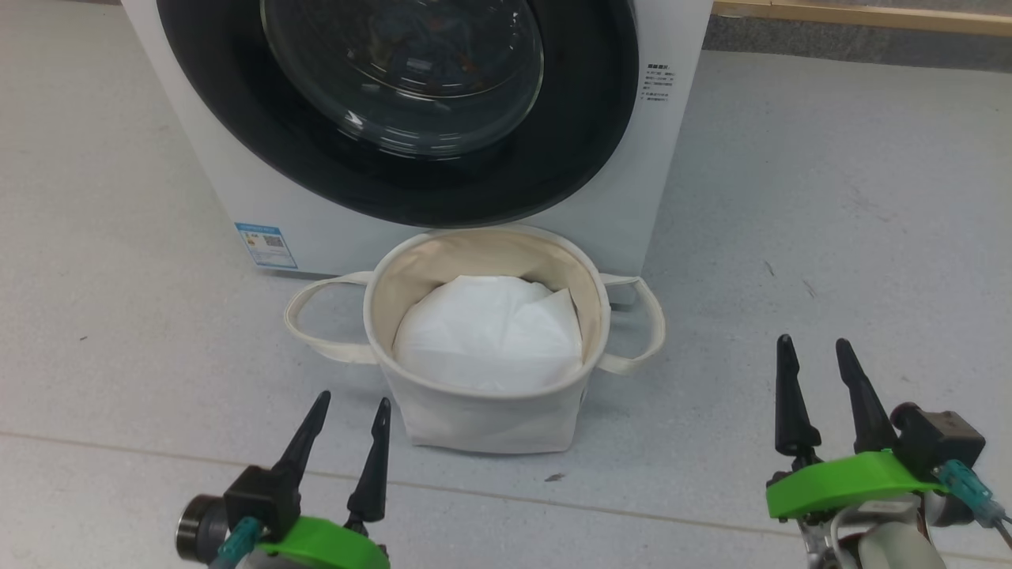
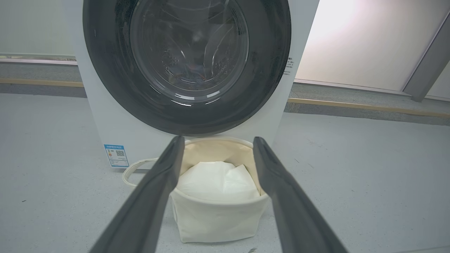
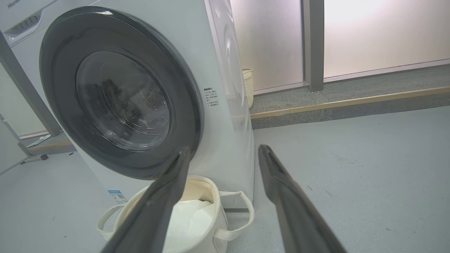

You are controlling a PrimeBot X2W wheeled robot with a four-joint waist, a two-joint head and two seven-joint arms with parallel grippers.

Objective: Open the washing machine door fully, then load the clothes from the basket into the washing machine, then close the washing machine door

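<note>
Head view showed the left gripper (image 1: pixel 354 397) and right gripper (image 1: pixel 813 341) both spread wide, holding nothing. Between them, nearer the left one and just beyond its fingertips, stood the basket (image 1: pixel 490 423) with a white sheet (image 1: pixel 486 336) inside. Past it, the washing machine door (image 1: pixel 589 118) sat shut on the washing machine (image 1: pixel 225 194).

The washing machine (image 1: pixel 237 190) is a white front-loading box. The washing machine door (image 1: pixel 589 118), a glossy black ring around a bulging clear glass bowl, sits shut against the machine's front. Behind the glass, the dark drum shows dimly through reflections. The basket (image 1: pixel 484 423), a round cream canvas tub with two looped handles, stands upright just in front of the machine, below the door, holding a white sheet (image 1: pixel 486 336).
</note>
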